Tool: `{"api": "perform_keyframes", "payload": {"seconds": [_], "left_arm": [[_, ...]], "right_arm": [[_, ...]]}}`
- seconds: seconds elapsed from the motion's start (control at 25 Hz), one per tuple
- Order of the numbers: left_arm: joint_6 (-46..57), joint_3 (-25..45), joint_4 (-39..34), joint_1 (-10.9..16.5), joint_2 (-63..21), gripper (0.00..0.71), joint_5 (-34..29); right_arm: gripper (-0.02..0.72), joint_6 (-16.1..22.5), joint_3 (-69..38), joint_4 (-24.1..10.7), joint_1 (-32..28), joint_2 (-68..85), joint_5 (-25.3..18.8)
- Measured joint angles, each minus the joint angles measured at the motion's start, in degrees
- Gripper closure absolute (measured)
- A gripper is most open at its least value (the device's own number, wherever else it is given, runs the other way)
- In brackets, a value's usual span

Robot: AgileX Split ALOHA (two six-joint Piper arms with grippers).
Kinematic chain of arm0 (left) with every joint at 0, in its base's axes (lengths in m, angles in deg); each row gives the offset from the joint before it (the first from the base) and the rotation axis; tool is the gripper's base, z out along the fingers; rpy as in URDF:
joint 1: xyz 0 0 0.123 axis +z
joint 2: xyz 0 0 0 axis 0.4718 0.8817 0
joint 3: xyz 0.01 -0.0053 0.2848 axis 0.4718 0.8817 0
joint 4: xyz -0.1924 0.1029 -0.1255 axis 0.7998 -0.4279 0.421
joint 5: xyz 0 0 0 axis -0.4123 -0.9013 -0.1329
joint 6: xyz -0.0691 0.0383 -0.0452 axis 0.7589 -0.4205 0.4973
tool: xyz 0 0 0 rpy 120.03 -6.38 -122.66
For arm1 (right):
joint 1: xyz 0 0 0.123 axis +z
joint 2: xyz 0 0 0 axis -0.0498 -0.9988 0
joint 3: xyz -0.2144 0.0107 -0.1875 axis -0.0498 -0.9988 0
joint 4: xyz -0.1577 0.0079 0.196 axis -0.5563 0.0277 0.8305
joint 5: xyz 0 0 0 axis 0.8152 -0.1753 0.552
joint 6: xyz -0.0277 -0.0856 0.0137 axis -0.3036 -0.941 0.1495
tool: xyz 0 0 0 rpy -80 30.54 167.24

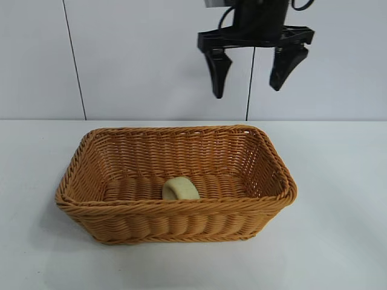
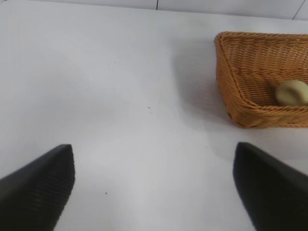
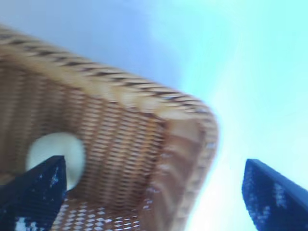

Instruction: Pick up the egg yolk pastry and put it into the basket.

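Pale yellow-cream domed egg yolk pastry [image 1: 180,188] is lying inside our golden-brown woven wicker basket [image 1: 181,211]. Our right gripper [image 1: 254,74] is hanging spread and empty above; our left gripper [image 2: 154,187] is resting spread beside the basket.

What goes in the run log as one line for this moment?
pastry: lying in basket | right tool: open, empty, above basket's back rim | left tool: open, empty, over bare table beside basket
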Motion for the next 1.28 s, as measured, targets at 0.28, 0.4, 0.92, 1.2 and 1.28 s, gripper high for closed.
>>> {"api": "perform_keyframes", "payload": {"seconds": [0.28,0.4,0.92,1.2,1.28], "left_arm": [[0.0,0.0,0.0,0.0,0.0,0.02,0.0],[0.0,0.0,0.0,0.0,0.0,0.02,0.0],[0.0,0.0,0.0,0.0,0.0,0.02,0.0],[0.0,0.0,0.0,0.0,0.0,0.02,0.0],[0.0,0.0,0.0,0.0,0.0,0.02,0.0]], "right_arm": [[0.018,-0.8,0.0,0.2,-6.4,0.0,0.0],[0.018,-1.5,0.0,0.7,-6.4,0.0,0.0],[0.018,-4.5,-28.4,0.4,-6.4,21.0,0.0],[0.018,-4.8,-55.1,0.6,-6.4,42.3,0.4],[0.018,-4.9,-61.9,0.6,-6.4,48.6,1.9]]}}
